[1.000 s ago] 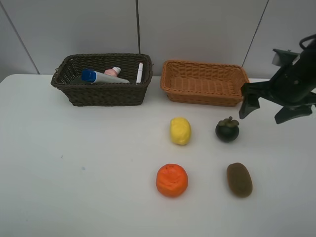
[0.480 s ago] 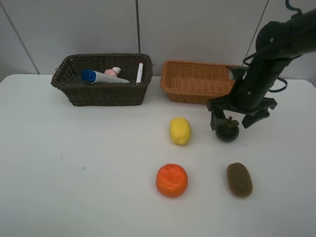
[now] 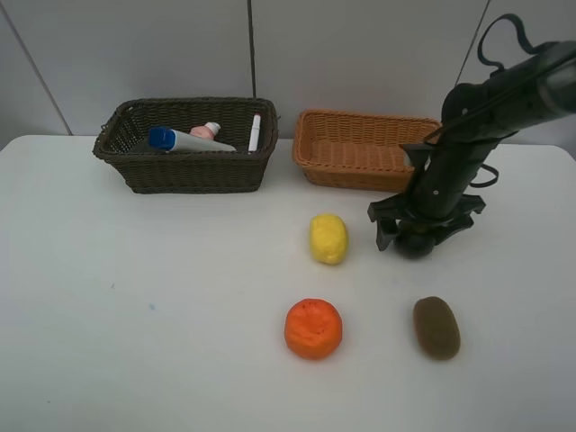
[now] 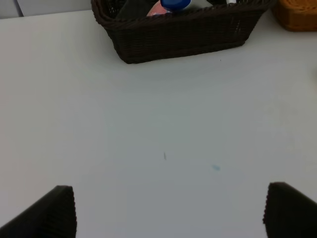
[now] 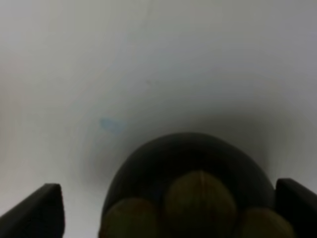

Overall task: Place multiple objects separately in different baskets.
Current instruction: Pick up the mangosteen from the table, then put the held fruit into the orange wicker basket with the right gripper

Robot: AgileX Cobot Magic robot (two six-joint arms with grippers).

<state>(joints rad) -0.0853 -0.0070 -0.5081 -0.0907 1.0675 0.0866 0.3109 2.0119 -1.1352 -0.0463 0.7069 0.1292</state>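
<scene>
Your left gripper (image 4: 171,213) hangs over the white table (image 4: 148,124), jaws spread wide. At twelve o'clock from it sits the dark brown basket (image 4: 183,37), with the blue-capped tube (image 4: 174,4) and pink bottle (image 4: 156,10) inside. The orange-tan basket (image 4: 297,12) shows a corner at two o'clock.

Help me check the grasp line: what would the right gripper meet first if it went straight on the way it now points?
The dark mangosteen, centred just ahead of the open right gripper; depth is unclear, but nothing shows between them.
</scene>
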